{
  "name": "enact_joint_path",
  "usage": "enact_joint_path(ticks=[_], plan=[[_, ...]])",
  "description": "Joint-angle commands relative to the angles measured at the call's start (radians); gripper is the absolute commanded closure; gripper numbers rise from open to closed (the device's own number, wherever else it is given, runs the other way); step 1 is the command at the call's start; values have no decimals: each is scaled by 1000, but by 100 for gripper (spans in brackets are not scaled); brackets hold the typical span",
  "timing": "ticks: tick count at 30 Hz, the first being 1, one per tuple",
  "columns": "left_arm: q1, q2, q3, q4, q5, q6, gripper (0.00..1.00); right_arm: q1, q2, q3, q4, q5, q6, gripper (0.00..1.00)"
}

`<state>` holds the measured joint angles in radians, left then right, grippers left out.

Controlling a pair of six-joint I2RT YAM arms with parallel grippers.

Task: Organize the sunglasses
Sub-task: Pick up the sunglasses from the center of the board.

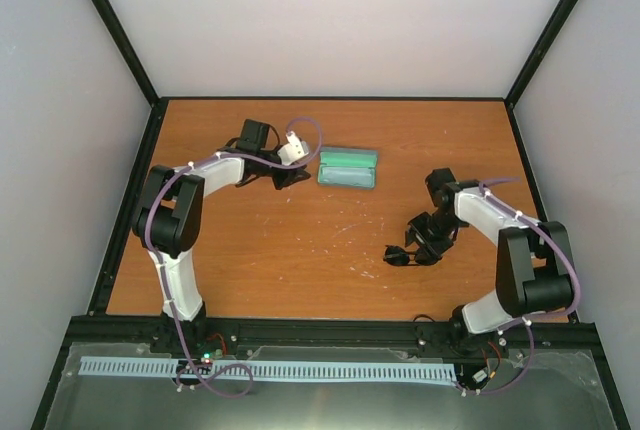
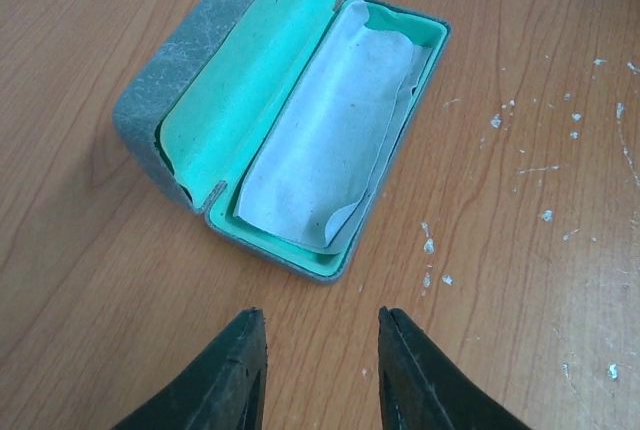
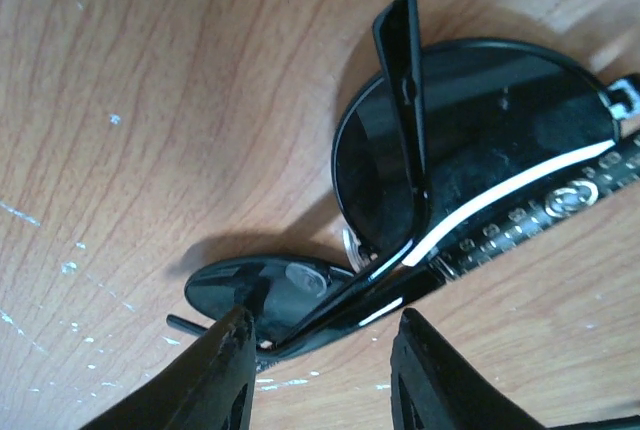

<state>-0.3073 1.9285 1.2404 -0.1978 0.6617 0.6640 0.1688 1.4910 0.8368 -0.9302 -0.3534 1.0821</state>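
The black sunglasses (image 3: 480, 140) lie folded on the wooden table, round dark lenses up, right of centre in the top view (image 1: 400, 256). My right gripper (image 3: 325, 322) is open just over them, with one folded arm and the edge of a lens between its fingers; it shows low over them in the top view (image 1: 418, 246). The grey-blue case (image 2: 190, 50) lies open, green lining up, with the pale cloth (image 2: 330, 150) inside. My left gripper (image 2: 322, 335) is open and empty just short of the case's near end, to the case's left in the top view (image 1: 290, 177).
The case (image 1: 348, 167) sits at the table's back centre, about a hand's length up-left of the sunglasses. Black frame posts and pale walls bound the table (image 1: 300, 270). White flecks mark the wood between case and glasses.
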Motion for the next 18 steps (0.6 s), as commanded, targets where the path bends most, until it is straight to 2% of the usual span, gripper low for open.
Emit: enact_joint_path(ticks=[1, 5, 9, 13, 18], plan=[[15, -34, -3, 29, 9, -10, 67, -8, 40, 9, 30, -5, 29, 64], [23, -31, -5, 29, 10, -15, 67, -7, 74, 21, 23, 6, 19, 67], [29, -27, -7, 29, 13, -17, 67, -9, 94, 33, 16, 21, 16, 76], [33, -24, -7, 62, 15, -17, 67, -9, 109, 42, 8, 35, 10, 77], [36, -18, -7, 65, 14, -17, 67, -9, 139, 88, -26, 59, -30, 91]])
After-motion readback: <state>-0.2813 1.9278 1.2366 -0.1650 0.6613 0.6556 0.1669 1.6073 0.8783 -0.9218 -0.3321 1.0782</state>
